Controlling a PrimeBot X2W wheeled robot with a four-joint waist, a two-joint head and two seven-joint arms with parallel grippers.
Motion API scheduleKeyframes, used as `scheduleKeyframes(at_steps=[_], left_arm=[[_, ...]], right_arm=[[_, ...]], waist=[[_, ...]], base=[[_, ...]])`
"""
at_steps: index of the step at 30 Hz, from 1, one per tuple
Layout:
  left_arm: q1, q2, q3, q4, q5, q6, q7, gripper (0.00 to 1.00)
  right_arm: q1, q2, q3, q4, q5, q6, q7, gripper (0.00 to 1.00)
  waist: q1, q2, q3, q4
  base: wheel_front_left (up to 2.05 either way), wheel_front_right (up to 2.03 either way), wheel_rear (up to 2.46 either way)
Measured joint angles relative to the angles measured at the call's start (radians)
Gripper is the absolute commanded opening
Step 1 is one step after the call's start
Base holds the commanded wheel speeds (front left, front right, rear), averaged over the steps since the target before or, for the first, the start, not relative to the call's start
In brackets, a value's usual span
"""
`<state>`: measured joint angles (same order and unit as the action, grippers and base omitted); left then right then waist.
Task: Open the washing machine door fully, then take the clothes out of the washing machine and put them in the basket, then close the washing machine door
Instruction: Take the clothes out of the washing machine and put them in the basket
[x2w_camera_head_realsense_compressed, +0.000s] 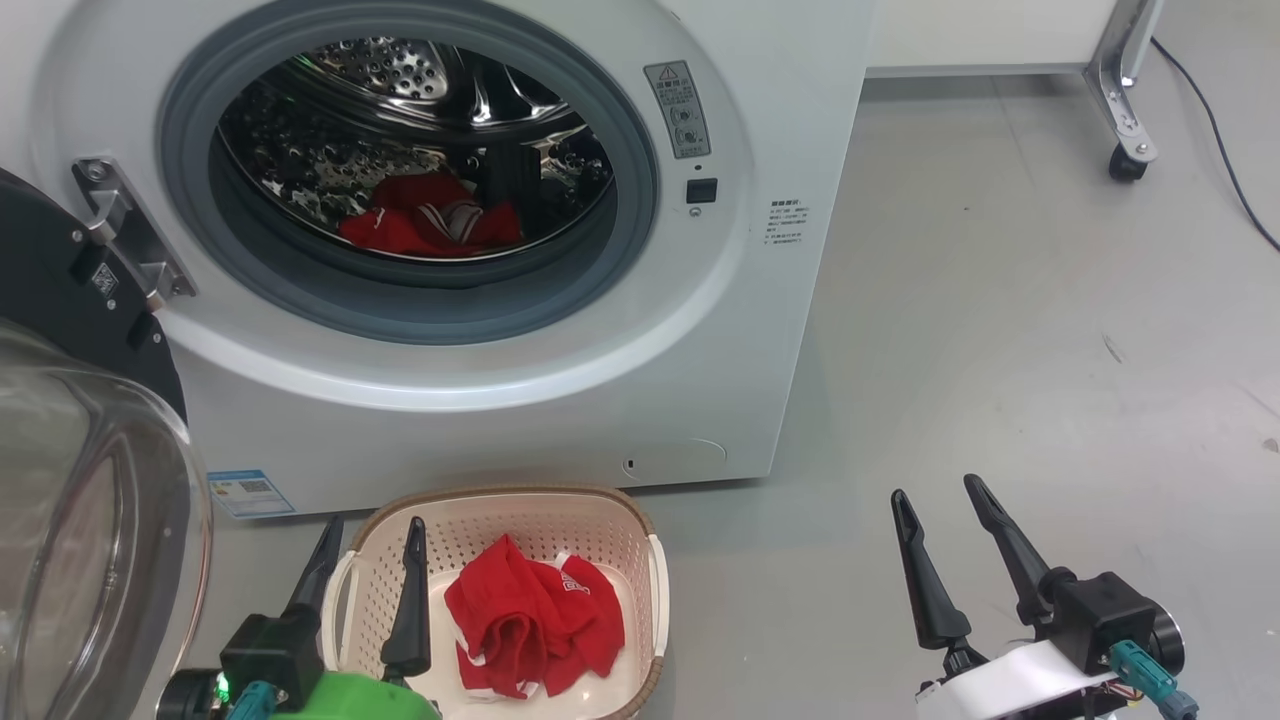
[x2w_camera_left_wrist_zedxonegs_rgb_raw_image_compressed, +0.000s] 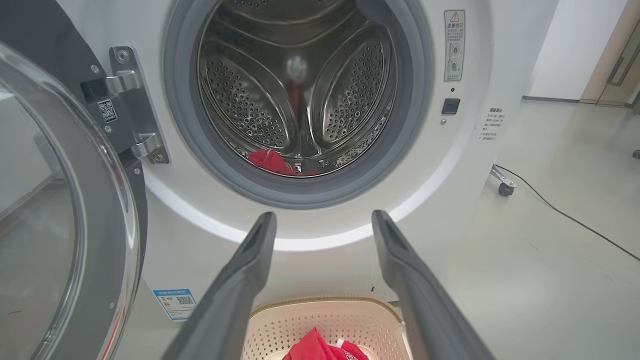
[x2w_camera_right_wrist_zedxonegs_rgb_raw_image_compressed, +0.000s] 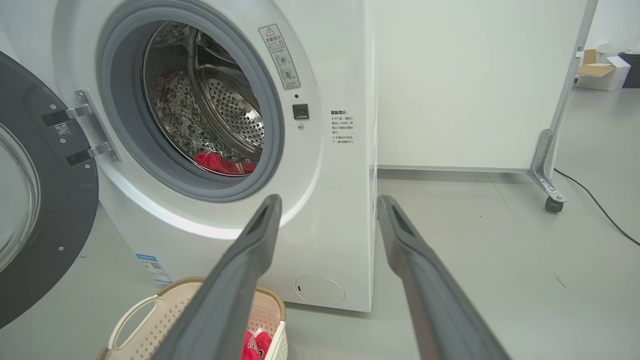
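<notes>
The white washing machine (x2w_camera_head_realsense_compressed: 500, 400) stands with its round black-rimmed door (x2w_camera_head_realsense_compressed: 80, 480) swung wide open to the left. Red clothes (x2w_camera_head_realsense_compressed: 430, 220) lie at the bottom of the steel drum. More red clothes (x2w_camera_head_realsense_compressed: 535, 615) sit in the cream basket (x2w_camera_head_realsense_compressed: 610, 520) on the floor before the machine. My left gripper (x2w_camera_head_realsense_compressed: 372, 540) hangs open over the basket's left rim, nothing between its fingers. Out to the right, above bare floor, my right gripper (x2w_camera_head_realsense_compressed: 935, 500) is open and empty. In the left wrist view the drum clothes (x2w_camera_left_wrist_zedxonegs_rgb_raw_image_compressed: 272, 161) show beyond the open gripper (x2w_camera_left_wrist_zedxonegs_rgb_raw_image_compressed: 322, 216).
A white panel on a metal castor foot (x2w_camera_head_realsense_compressed: 1130, 150) stands at the back right, with a black cable (x2w_camera_head_realsense_compressed: 1220, 140) trailing across the grey floor. Cardboard boxes (x2w_camera_right_wrist_zedxonegs_rgb_raw_image_compressed: 600, 72) sit far off behind it. The floor to the right of the machine is bare.
</notes>
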<state>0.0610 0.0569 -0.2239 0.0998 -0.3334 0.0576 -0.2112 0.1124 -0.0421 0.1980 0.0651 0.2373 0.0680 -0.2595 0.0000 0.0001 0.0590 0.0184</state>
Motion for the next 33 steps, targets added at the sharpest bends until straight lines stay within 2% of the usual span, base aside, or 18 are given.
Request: scheduleKeyframes(at_steps=[15, 29, 33], left_arm=[[-0.073, 0.001, -0.016, 0.001, 0.001, 0.000, 0.045, 1.00], [-0.365, 0.002, 0.001, 0.109, -0.025, -0.029, 0.142, 1.00], [-0.448, 0.024, 0.027, 0.149, -0.045, -0.037, 0.193, 1.00]], right_arm=[[-0.032, 0.000, 0.005, -0.043, -0.003, 0.001, 0.000, 1.00], [-0.148, -0.002, 0.035, -0.083, -0.008, 0.013, 0.000, 1.00], [-0.176, -0.002, 0.044, -0.091, 0.008, 0.013, 0.000, 1.00]], waist=[[0.0000, 0.0000, 0.111, -0.020], [0.0000, 0.0000, 0.307, -0.063], [0.0000, 0.0000, 0.361, -0.083]], base=[[0.00, 0.00, 0.00], [0.00, 0.00, 0.00], [0.00, 0.00, 0.00]])
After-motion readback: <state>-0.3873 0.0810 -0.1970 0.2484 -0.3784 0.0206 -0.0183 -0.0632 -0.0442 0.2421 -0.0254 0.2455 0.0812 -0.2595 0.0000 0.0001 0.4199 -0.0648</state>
